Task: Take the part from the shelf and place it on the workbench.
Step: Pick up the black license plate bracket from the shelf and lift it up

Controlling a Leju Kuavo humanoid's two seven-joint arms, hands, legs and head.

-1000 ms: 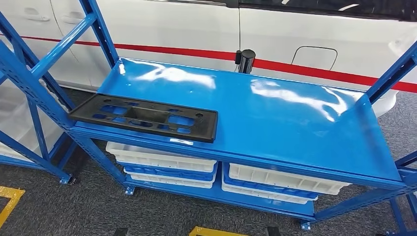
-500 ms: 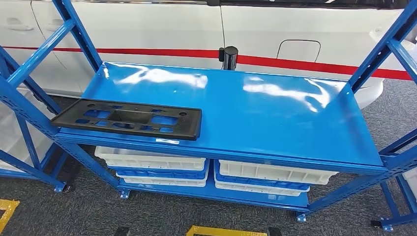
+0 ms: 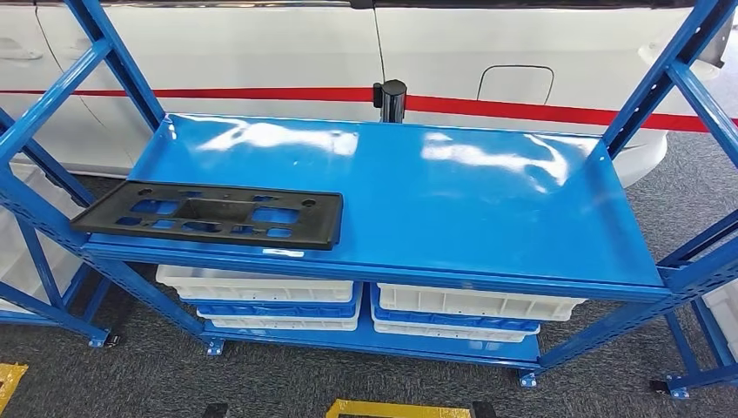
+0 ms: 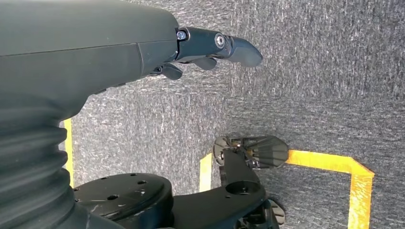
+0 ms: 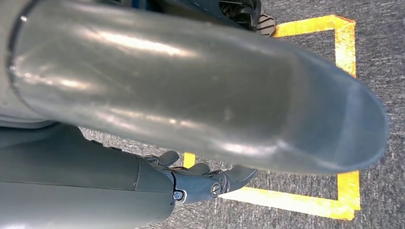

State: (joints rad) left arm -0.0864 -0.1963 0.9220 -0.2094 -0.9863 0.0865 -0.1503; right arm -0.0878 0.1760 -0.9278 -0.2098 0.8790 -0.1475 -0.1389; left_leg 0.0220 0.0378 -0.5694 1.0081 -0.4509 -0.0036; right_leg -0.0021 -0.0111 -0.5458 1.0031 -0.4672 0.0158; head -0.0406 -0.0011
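A glossy blue metal shelving rack (image 3: 487, 209) stands on grey carpet floor (image 3: 278, 383) marked with yellow tape lines (image 3: 396, 409). White and blue plastic trays (image 3: 261, 296) are stacked on its bottom level. Behind it stands a white car, behind a red barrier belt on a black post (image 3: 390, 97).

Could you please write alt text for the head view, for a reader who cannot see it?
A flat black plastic part with cut-outs lies at the front left of a glossy blue metal shelf. White trays are stacked on the lower level, and a white car stands behind a red barrier belt.
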